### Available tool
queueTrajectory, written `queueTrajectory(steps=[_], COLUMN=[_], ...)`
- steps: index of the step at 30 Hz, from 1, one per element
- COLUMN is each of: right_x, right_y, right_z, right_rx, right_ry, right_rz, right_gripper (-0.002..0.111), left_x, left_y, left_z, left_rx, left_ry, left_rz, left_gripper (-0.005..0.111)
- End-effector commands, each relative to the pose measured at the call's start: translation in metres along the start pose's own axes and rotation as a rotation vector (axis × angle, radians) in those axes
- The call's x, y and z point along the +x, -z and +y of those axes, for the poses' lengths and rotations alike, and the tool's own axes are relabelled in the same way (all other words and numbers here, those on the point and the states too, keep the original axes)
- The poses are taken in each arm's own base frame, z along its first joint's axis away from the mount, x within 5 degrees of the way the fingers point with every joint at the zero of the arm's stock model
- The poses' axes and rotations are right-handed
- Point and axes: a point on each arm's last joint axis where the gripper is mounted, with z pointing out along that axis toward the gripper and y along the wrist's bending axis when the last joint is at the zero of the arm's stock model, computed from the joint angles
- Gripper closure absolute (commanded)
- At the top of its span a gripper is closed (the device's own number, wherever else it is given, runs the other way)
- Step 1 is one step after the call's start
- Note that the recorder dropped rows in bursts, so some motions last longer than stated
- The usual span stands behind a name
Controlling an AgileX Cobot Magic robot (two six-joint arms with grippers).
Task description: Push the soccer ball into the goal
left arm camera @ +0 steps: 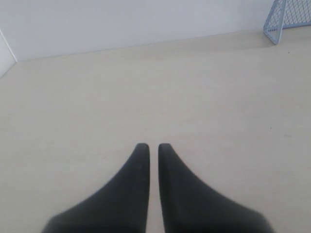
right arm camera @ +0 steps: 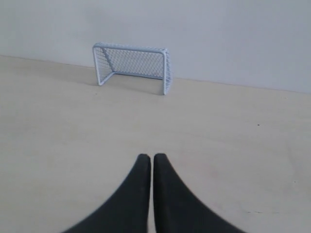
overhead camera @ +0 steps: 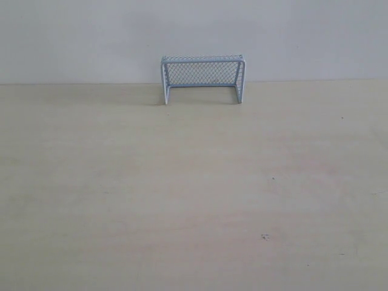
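The pale blue goal (overhead camera: 202, 79) stands at the far edge of the table against the wall, its mouth facing the near side. A corner of the goal (left arm camera: 286, 19) shows in the left wrist view, and the whole goal (right arm camera: 133, 67) in the right wrist view. The soccer ball is out of view in every frame. My left gripper (left arm camera: 153, 146) hovers over bare table, shut with only a thin slit between its black fingers. My right gripper (right arm camera: 151, 157) is also shut on nothing, well short of the goal. Neither gripper appears in the exterior view.
A light wooden table (overhead camera: 182, 194) fills the scene, backed by a plain white wall (overhead camera: 73, 36). A few small dark specks (overhead camera: 265, 236) mark the surface.
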Motion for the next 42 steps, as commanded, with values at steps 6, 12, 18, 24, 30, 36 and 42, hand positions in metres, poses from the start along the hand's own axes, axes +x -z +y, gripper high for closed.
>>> queueTrajectory(steps=[6,12,18,24,30,36,42], right_x=[-0.002,0.020,0.042,0.048,0.048,0.052,0.053], right_y=[0.001,-0.007,-0.011,-0.010,-0.010,-0.009,-0.009], right_z=[-0.008,-0.011,-0.013,-0.015,-0.015,-0.016,-0.017], right_rx=[0.141,0.159,0.183,0.209,0.212,0.238,0.251], right_ry=[-0.026,-0.023,-0.033,-0.037,-0.038,-0.069,-0.068], right_rz=[-0.041,-0.155,-0.159,-0.152,-0.152,-0.187,-0.170], right_gripper=[0.108,0.108,0.108,0.108,0.108,0.108,0.108], left_x=[-0.001,-0.001,-0.001,-0.001,-0.001,-0.001,-0.001], left_y=[0.000,0.000,0.000,0.000,0.000,0.000,0.000], left_z=[0.000,0.000,0.000,0.000,0.000,0.000,0.000], left_rx=[0.008,0.008,0.008,0.008,0.008,0.008,0.008], left_ry=[0.007,0.007,0.007,0.007,0.007,0.007,0.007], left_rz=[-0.003,-0.003,-0.003,-0.003,-0.003,-0.003,-0.003], left_gripper=[0.100,0.100,0.100,0.100,0.100,0.100,0.100])
